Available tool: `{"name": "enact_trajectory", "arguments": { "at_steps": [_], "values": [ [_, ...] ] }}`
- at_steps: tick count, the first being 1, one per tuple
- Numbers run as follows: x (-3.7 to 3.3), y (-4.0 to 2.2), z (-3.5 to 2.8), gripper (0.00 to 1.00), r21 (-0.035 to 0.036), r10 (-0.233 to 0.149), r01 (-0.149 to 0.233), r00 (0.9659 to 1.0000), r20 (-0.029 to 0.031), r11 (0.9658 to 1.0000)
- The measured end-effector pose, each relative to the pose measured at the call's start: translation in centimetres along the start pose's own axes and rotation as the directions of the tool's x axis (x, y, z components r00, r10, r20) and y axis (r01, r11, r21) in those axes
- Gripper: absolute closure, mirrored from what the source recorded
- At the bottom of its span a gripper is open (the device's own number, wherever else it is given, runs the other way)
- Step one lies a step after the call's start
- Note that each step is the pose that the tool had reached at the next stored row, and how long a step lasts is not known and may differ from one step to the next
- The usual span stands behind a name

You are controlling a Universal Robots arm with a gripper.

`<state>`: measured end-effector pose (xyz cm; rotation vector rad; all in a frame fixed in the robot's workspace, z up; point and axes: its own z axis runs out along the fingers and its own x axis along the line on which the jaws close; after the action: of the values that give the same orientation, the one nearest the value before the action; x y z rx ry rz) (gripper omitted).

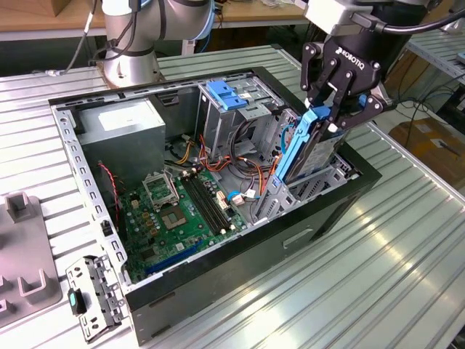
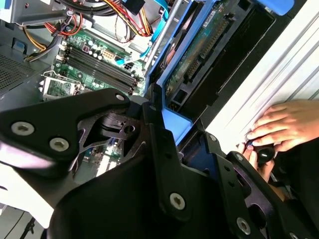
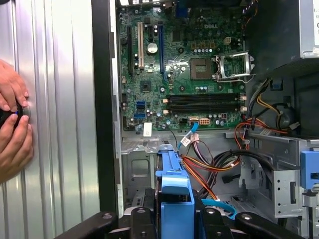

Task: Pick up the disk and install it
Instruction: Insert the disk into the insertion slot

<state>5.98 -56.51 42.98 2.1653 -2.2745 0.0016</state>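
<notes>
Gripper (image 1: pixel 333 115) clamped tight on the disk (image 1: pixel 305 149), fingers pinching its blue carrier. The disk stands on edge, tilted, its lower end inside the open computer case (image 1: pixel 218 287), two o'clock from the motherboard (image 1: pixel 182 207) in the exterior view. A person's hands (image 2: pixel 286 124) are on the ribbed table (image 1: pixel 378 254).

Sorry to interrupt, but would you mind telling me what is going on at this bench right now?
The robot arm's claw is shut on the top end of the disk, a drive in a blue carrier. It holds the disk on edge and tilted over the open computer case. The disk's lower end reaches down inside the case near one corner, and it is not yet lying flat in place. In the first wrist view, a person's hands rest together on the ribbed metal table beside the case.
</notes>
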Motion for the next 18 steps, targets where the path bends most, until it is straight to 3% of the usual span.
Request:
{"name": "enact_trajectory", "arguments": {
  "at_steps": [5,18],
  "values": [
    [0.01,0.00,0.40,0.64,-0.0020,0.000,0.000,1.0000,-0.0002,1.0000],
    [0.01,0.00,0.60,0.64,-0.0021,0.000,0.000,1.0000,-0.0002,1.0000]
  ]
}}
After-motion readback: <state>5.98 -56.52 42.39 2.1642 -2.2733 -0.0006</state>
